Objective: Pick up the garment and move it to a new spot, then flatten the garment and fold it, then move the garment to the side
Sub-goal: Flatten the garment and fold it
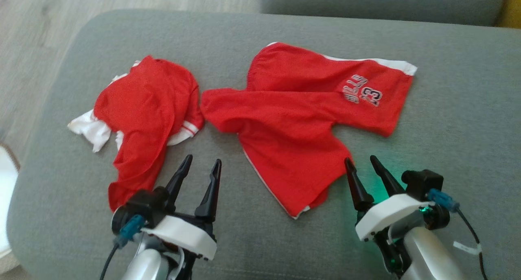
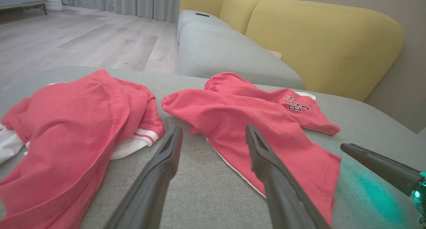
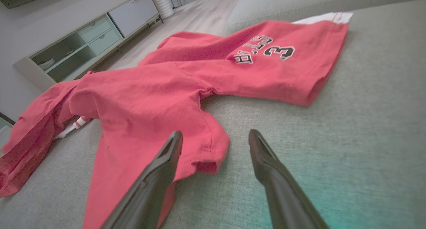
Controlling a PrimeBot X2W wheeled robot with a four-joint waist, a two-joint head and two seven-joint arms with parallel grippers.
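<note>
Garment check, hands first. Your left gripper (image 1: 203,158) has both long dark fingers spread wide with nothing between them. It's over bare grey woven-fabric cushion (image 1: 447,129), and in the left wrist view the same left gripper (image 2: 213,127) frames the gap between two red pieces. The tips don't touch the cushion.

Your right gripper (image 1: 360,158) is splayed as well and holds nothing. In the right wrist view the right gripper (image 3: 215,131) has one fingertip at the hem of the nearest leg and the other over bare cushion (image 3: 332,122). There's no contact with the hem. A green glow (image 1: 376,186) lies on the cushion beside it.

The red fabric shorts with white side stripes (image 1: 293,121) lie wrinkled but mostly spread on the cushion's middle and right. One leg points at the right gripper. The other runs to the far right and carries a black-and-white number print (image 1: 366,93), which reads sideways from the head. The gathered waist faces the far left side. You can see the same shorts (image 2: 253,119) (image 3: 159,96) from both wrists.

A crumpled red top with white trim and a red-striped cuff (image 1: 142,105) sits bunched on the cushion's left, just beside the shorts' waist. I can't tell whether the two pieces touch, or which one is your target.

Further out there's a yellow upholstered sofa back (image 2: 326,42), pale wood plank floor (image 2: 83,36), grey curtains (image 2: 133,2) and a low grey cabinet with drawers (image 3: 83,39).
</note>
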